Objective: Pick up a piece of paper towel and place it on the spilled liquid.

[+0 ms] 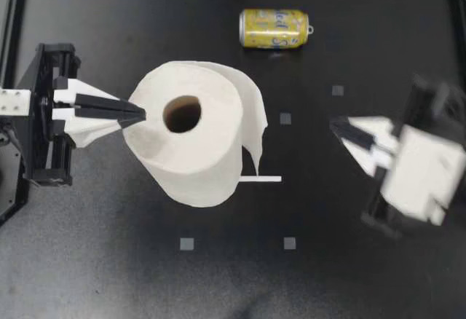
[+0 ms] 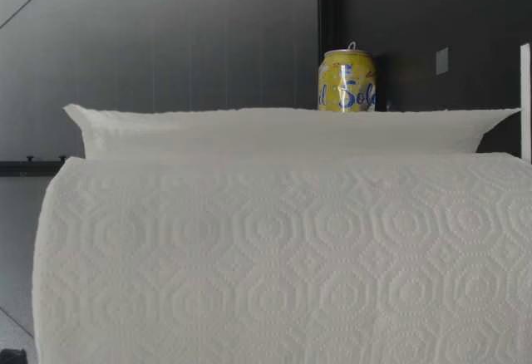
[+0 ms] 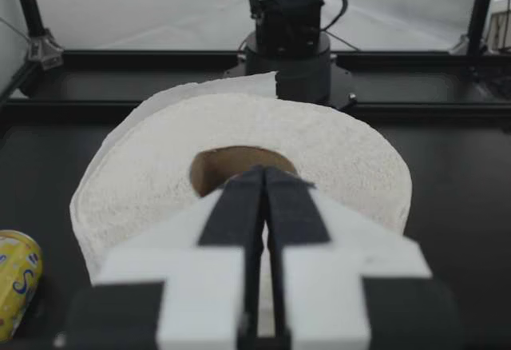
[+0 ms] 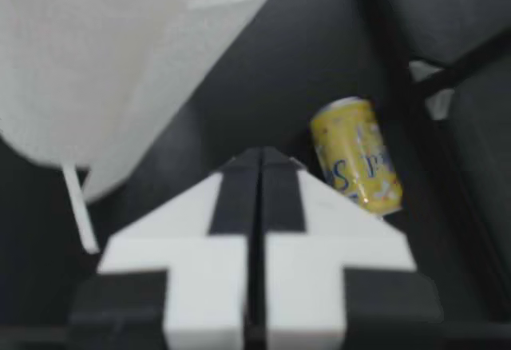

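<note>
A large white paper towel roll (image 1: 193, 133) stands upright left of the table's middle, its cardboard core facing up. A loose sheet (image 1: 251, 111) hangs off its right side. My left gripper (image 1: 138, 113) is shut with nothing in it, its tips at the roll's top left edge. In the left wrist view its tips (image 3: 263, 176) lie over the roll (image 3: 152, 182), close to the core. My right gripper (image 1: 336, 126) is shut and hovers well to the right of the roll. In the right wrist view that gripper (image 4: 261, 154) points between the roll (image 4: 104, 54) and the can (image 4: 363, 158). I see no liquid on the dark table.
A yellow can (image 1: 274, 28) lies on its side behind the roll, also seen past it in the low view as the can (image 2: 347, 81). A thin white strip (image 1: 259, 180) lies on the table by the roll's right foot. Small grey squares (image 1: 285, 119) mark the black surface.
</note>
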`<control>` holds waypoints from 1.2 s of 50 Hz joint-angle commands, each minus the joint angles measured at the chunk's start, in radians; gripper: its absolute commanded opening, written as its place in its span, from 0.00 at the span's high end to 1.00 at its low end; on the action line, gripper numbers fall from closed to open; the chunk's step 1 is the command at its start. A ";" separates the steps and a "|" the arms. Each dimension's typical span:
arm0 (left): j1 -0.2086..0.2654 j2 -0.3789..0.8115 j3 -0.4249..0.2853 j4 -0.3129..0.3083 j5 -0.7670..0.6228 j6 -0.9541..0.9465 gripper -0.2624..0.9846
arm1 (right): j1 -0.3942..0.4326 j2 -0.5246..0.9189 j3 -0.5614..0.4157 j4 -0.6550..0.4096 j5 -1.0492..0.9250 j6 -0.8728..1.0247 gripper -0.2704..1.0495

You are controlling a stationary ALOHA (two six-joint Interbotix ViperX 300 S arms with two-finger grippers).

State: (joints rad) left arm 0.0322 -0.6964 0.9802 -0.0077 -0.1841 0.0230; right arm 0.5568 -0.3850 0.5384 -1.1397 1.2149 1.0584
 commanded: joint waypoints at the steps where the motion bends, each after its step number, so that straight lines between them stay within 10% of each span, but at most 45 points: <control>1: 0.003 -0.003 -0.020 -0.005 -0.003 -0.002 0.75 | 0.081 0.025 0.003 -0.069 0.063 0.141 0.75; 20: 0.021 0.003 0.006 -0.038 -0.003 -0.002 0.75 | 0.097 0.362 -0.009 -0.305 0.175 0.676 0.71; 38: 0.021 0.006 0.038 -0.060 -0.002 -0.005 0.75 | 0.049 0.489 -0.066 -0.353 0.275 1.026 0.23; 60: 0.021 0.011 0.052 -0.077 -0.002 -0.005 0.75 | -0.061 0.506 -0.098 -0.420 0.275 1.034 0.25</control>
State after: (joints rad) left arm 0.0506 -0.6918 1.0354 -0.0813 -0.1902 0.0199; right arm 0.5123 0.1335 0.4617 -1.5401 1.4818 2.0908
